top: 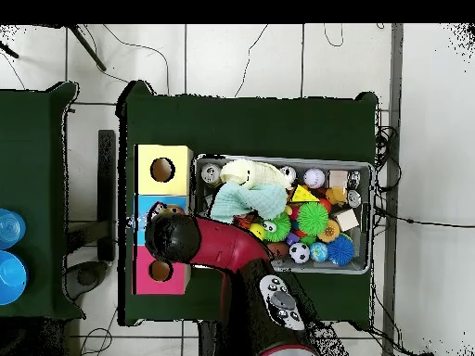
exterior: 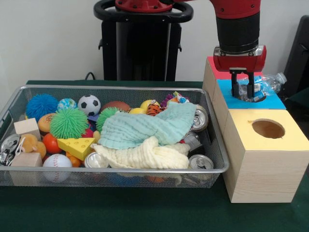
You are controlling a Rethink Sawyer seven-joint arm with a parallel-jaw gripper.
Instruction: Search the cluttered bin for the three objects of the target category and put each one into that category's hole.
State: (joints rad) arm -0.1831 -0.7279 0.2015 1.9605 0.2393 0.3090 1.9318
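My gripper (exterior: pixel 243 91) hangs over the blue-top box (exterior: pixel 275 101), right above its round hole (exterior: pixel 255 98). It is shut on a clear plastic bottle (exterior: pixel 264 83) with a blue-and-white label. The bottle lies tilted, its lower end at the hole and its cap pointing up to the right. The silver mesh bin (exterior: pixel 116 88) stands left of the boxes. No other bottle shows in it. In the overhead view my arm (top: pixel 218 243) covers the gripper and most of the blue-top box (top: pixel 146 208); the bin (top: pixel 364 168) lies to the right.
The yellow-top box (exterior: pixel 289 140) stands in front of the blue one and the red-top box (exterior: pixel 217 72) behind it. The bin holds a teal cloth (exterior: pixel 145 128), a cream cloth (exterior: pixel 145 155), silver cans (exterior: pixel 200 162), balls, wooden blocks and a yellow cheese wedge (exterior: pixel 77 146).
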